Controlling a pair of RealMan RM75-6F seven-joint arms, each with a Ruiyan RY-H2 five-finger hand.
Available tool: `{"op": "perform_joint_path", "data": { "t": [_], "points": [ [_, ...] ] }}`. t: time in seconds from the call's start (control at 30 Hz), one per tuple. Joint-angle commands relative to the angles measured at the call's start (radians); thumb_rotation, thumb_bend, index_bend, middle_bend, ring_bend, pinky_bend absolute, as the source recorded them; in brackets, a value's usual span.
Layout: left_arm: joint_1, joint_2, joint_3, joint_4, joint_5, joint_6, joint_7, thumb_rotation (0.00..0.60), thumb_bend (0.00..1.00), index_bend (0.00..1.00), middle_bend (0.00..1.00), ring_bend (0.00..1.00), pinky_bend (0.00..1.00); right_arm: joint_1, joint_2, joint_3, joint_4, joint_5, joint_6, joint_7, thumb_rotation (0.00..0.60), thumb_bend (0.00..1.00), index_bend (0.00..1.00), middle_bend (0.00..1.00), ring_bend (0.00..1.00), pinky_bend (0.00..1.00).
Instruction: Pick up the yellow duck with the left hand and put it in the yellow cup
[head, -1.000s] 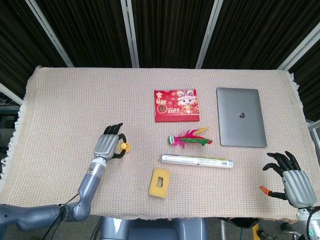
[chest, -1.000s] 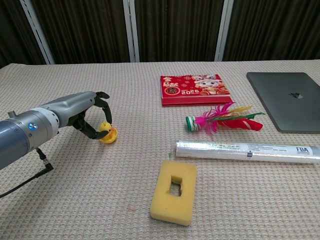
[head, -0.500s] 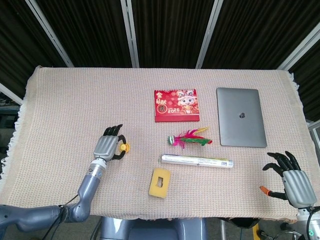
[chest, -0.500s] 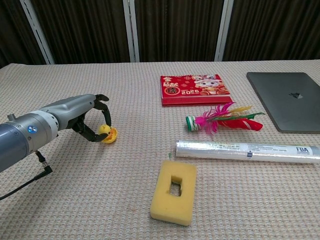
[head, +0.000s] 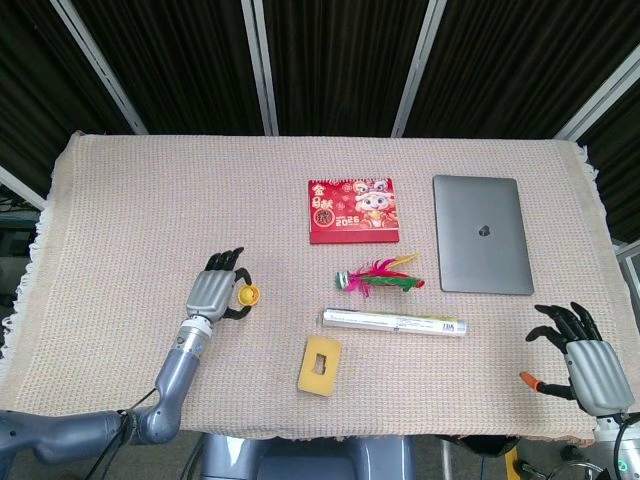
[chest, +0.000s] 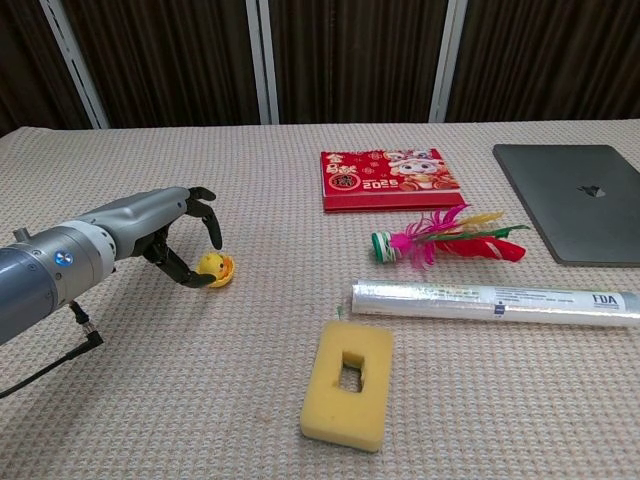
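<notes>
The small yellow duck (chest: 214, 267) sits in a yellow cup on the woven tablecloth, left of centre; the head view shows the duck (head: 248, 294) too. My left hand (chest: 168, 238) is cupped around it from the left, thumb low against the duck's near side and fingers arched over it with a small gap. The duck rests in the cup, not lifted. In the head view the left hand (head: 214, 288) sits just left of the duck. My right hand (head: 585, 360) is held above the table's near right corner with fingers spread, holding nothing. The yellow cup shows in both views.
A red calendar (head: 352, 210) and a grey laptop (head: 481, 233) lie at the back right. A feather shuttlecock (chest: 440, 240), a clear rolled tube (chest: 495, 301) and a yellow sponge block with a slot (chest: 347, 382) lie right of the duck.
The duck has sunk down into the yellow cup under my left hand. The fingers have shifted slightly around it. The right hand has not moved.
</notes>
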Motion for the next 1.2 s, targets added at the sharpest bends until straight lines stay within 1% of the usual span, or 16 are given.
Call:
{"op": "perform_joint_path", "data": {
  "t": [0.03,0.13,0.23,0.33,0.4,0.47,0.5,0.6,0.7,0.8,0.87,0.93,0.97,1.07,1.17,1.2],
  "points": [
    [0.000,0.000,0.000,-0.001,0.003,0.000,-0.001,0.600,0.23,0.39,0.00,0.00,0.00,0.000,0.000,0.000,0.000,0.000,0.000,0.000,0.600,0.02,0.44,0.16,0.12,0.05],
    [0.002,0.009,0.003,-0.006,0.018,0.002,-0.005,0.600,0.22,0.37,0.00,0.00,0.00,0.000,0.000,0.001,0.001,0.001,0.000,0.001,0.600,0.02,0.44,0.16,0.12,0.05],
    [0.005,0.061,0.018,-0.026,0.075,0.005,-0.006,0.600,0.21,0.35,0.00,0.00,0.00,0.000,0.000,0.002,0.003,0.003,0.000,0.003,0.600,0.02,0.44,0.16,0.12,0.05],
    [0.026,0.160,0.032,-0.064,0.190,0.044,-0.043,0.600,0.19,0.28,0.00,0.00,0.00,0.000,0.000,0.001,0.004,0.002,0.000,0.001,0.600,0.02,0.44,0.15,0.12,0.05],
    [0.039,0.197,0.040,-0.076,0.242,0.065,-0.069,0.600,0.19,0.23,0.00,0.00,0.00,-0.001,-0.001,0.001,0.004,0.002,0.002,-0.001,0.600,0.02,0.44,0.16,0.13,0.05],
    [0.066,0.257,0.051,-0.092,0.330,0.128,-0.101,0.600,0.18,0.20,0.00,0.00,0.00,-0.003,-0.002,0.002,0.005,0.003,0.006,-0.005,0.600,0.02,0.44,0.16,0.12,0.05],
    [0.075,0.274,0.059,-0.100,0.355,0.141,-0.113,0.600,0.18,0.18,0.00,0.00,0.00,-0.004,-0.003,0.003,0.005,0.003,0.007,-0.006,0.600,0.02,0.44,0.16,0.12,0.05],
    [0.128,0.369,0.105,-0.138,0.469,0.219,-0.153,0.600,0.19,0.17,0.00,0.00,0.00,-0.006,-0.007,0.006,0.010,0.002,0.017,-0.016,0.600,0.02,0.44,0.16,0.12,0.04],
    [0.193,0.462,0.169,-0.189,0.568,0.289,-0.206,0.600,0.20,0.15,0.00,0.00,0.00,-0.009,-0.013,0.009,0.015,0.000,0.026,-0.025,0.600,0.02,0.43,0.16,0.10,0.02],
    [0.268,0.535,0.230,-0.237,0.636,0.361,-0.268,0.600,0.21,0.13,0.00,0.00,0.00,-0.011,-0.016,0.011,0.017,0.000,0.034,-0.032,0.600,0.02,0.43,0.16,0.06,0.00],
    [0.352,0.567,0.279,-0.286,0.647,0.430,-0.353,0.600,0.21,0.13,0.00,0.00,0.00,-0.011,-0.021,0.014,0.020,-0.004,0.039,-0.038,0.600,0.02,0.43,0.16,0.05,0.00],
    [0.409,0.574,0.316,-0.295,0.647,0.451,-0.421,0.600,0.21,0.12,0.00,0.00,0.00,-0.009,-0.023,0.013,0.021,-0.004,0.034,-0.042,0.600,0.02,0.43,0.16,0.05,0.00],
    [0.427,0.566,0.323,-0.285,0.645,0.457,-0.439,0.600,0.21,0.12,0.00,0.00,0.00,-0.008,-0.024,0.013,0.019,-0.003,0.033,-0.042,0.600,0.02,0.43,0.16,0.04,0.00],
    [0.452,0.556,0.323,-0.245,0.628,0.450,-0.476,0.600,0.21,0.11,0.00,0.00,0.00,-0.006,-0.025,0.015,0.014,-0.003,0.030,-0.044,0.600,0.02,0.43,0.16,0.04,0.00],
    [0.464,0.555,0.289,-0.235,0.607,0.458,-0.509,0.600,0.21,0.09,0.00,0.00,0.00,-0.001,-0.026,0.015,0.007,-0.003,0.023,-0.054,0.600,0.02,0.43,0.15,0.04,0.00],
    [0.466,0.555,0.286,-0.235,0.607,0.458,-0.514,0.600,0.20,0.09,0.00,0.00,0.00,0.000,-0.026,0.016,0.005,-0.002,0.021,-0.055,0.600,0.02,0.43,0.15,0.04,0.00]
  ]
}}
